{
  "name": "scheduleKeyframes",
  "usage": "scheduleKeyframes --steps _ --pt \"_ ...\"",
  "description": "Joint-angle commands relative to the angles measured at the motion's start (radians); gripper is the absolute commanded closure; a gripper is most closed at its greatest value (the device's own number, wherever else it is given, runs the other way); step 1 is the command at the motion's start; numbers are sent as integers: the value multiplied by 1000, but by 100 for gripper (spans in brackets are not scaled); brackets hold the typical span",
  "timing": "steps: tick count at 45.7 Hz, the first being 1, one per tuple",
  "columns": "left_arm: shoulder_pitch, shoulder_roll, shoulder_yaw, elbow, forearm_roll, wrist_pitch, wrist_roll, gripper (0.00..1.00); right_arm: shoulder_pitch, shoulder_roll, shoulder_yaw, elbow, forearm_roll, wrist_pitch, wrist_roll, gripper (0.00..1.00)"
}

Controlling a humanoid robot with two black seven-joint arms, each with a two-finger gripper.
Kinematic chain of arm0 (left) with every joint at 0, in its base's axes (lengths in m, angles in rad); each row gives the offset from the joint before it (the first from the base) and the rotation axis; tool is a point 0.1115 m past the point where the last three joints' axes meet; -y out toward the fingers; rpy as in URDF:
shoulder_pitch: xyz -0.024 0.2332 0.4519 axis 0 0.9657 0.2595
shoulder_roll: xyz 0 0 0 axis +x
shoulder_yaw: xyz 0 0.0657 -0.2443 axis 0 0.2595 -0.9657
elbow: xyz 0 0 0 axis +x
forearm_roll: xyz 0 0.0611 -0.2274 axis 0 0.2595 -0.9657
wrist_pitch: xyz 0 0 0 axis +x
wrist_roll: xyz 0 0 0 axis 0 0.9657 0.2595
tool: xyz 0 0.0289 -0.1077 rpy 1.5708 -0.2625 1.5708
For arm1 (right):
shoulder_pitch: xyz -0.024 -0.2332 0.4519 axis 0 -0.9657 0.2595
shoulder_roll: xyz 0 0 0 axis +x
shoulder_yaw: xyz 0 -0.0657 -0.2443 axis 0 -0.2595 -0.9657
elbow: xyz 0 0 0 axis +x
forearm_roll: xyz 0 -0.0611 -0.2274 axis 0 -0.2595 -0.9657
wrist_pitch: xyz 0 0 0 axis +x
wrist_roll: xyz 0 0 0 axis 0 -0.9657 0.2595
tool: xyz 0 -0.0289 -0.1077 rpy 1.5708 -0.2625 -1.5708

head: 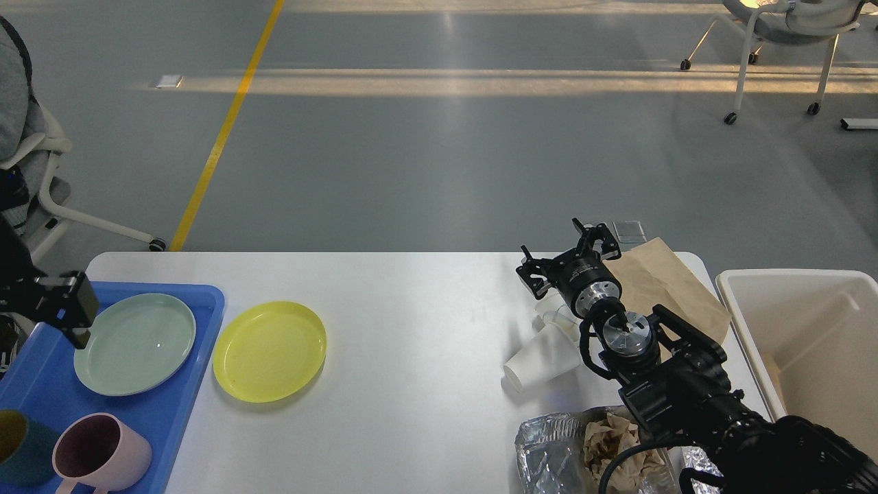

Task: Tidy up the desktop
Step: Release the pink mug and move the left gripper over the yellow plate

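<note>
The white desktop (411, 329) holds a yellow plate (269, 350) left of centre. At its left end a blue tray (185, 343) carries a pale green plate (134, 343), a pink mug (99, 453) and a teal cup (17, 446). My left gripper (65, 309) hovers above the tray's far left, apart from the mug; only one finger shows. My right gripper (566, 255) is open and empty, just beyond two tipped white paper cups (542, 360), next to a brown paper bag (669, 285).
A cream-white bin (809, 336) stands off the desktop's right end. Crumpled foil with brown paper (555, 449) lies at the front right beside my right arm. Chairs stand on the floor at far left (41, 199) and back right (789, 27).
</note>
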Motion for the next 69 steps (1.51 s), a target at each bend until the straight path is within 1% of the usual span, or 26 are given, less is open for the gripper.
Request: scheduleKeyframes --steps 1,6,9,21,25,31,38,41,45,53,54,57,58,62,65,69 --pt "-119 -50 2 -1 -36 -1 -1 26 0 0 1 0 0 0 0 0" --pt "-219 -78 -1 1 -59 -1 -1 24 0 0 0 0 0 0 0 0" --pt "-288 -92 -2 1 -82 -1 -1 21 0 0 1 0 0 0 0 0" --pt "-470 -128 -13 13 -139 -1 -1 8 0 0 0 0 0 0 0 0" --pt "-526 -133 -13 15 -166 -1 -1 6 0 0 0 0 0 0 0 0" --pt "-576 -133 -15 15 -209 -1 -1 6 0 0 1 0 0 0 0 0" --pt "-553 -138 -15 16 -229 -1 1 6 0 0 0 0 0 0 0 0" --pt "-494 -145 -16 18 -231 -1 1 6 0 0 0 0 0 0 0 0" --pt "-373 -152 -38 44 -232 -1 1 6 0 0 0 0 0 0 0 0" --pt "-60 -205 -105 110 -229 -1 4 6 0 0 0 0 0 0 0 0" --pt "-5 -210 -111 116 -229 -1 5 6 0 0 1 0 0 0 0 0" --pt "89 -217 -122 128 -228 -1 7 6 0 0 1 0 0 0 0 0" --pt "120 -221 -128 133 -228 21 7 6 0 0 0 0 0 0 0 0" --pt "256 -239 -182 151 -226 216 5 6 1 0 0 0 0 0 0 0" --pt "359 -251 -229 166 -222 343 7 6 0 0 0 0 0 0 0 0" --pt "470 -276 -275 182 -214 469 12 6 0 0 0 0 0 0 0 0"
